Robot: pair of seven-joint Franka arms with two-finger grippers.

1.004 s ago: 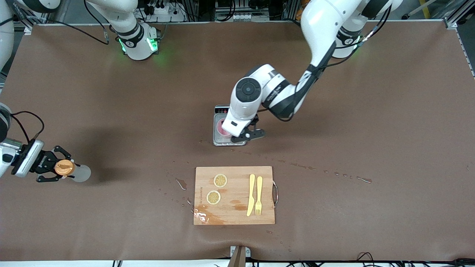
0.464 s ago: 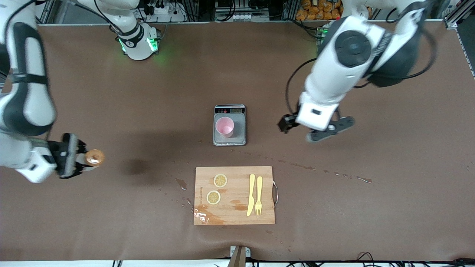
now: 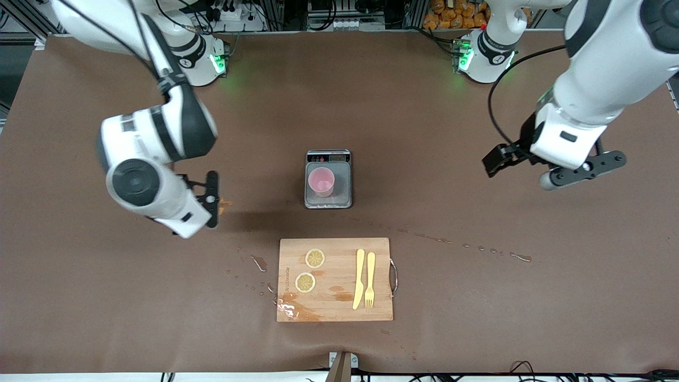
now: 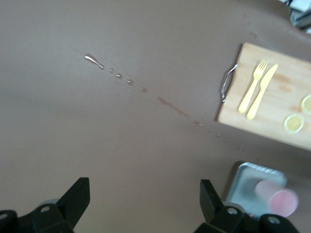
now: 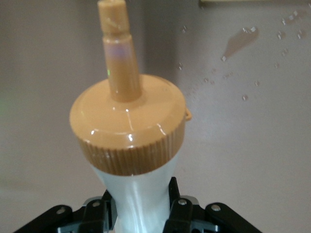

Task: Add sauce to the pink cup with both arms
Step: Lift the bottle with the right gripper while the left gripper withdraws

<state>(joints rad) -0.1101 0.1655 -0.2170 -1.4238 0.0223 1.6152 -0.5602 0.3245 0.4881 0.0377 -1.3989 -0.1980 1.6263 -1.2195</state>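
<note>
The pink cup (image 3: 321, 182) stands upright on a small grey scale (image 3: 342, 197) mid-table; both also show in the left wrist view, the cup (image 4: 278, 200) on the scale (image 4: 247, 177). My right gripper (image 3: 212, 198) is shut on the sauce bottle (image 5: 135, 191) and holds it in the air over bare table, beside the scale toward the right arm's end. The bottle's orange cap (image 5: 129, 127) and nozzle tip (image 3: 225, 203) point toward the scale. My left gripper (image 3: 581, 170) is open and empty, up over bare table toward the left arm's end, with wide-apart fingers (image 4: 77, 196).
A wooden cutting board (image 3: 339, 254) lies nearer the front camera than the scale. It carries two lemon slices (image 3: 314, 258), a yellow knife (image 3: 359, 278) and a fork (image 3: 370, 278). A trail of water drops (image 3: 477, 248) runs across the mat.
My right gripper has lifted the sauce bottle off the table and carried it toward the scale. My left gripper has let go of the pink cup and swung away toward its own end.
</note>
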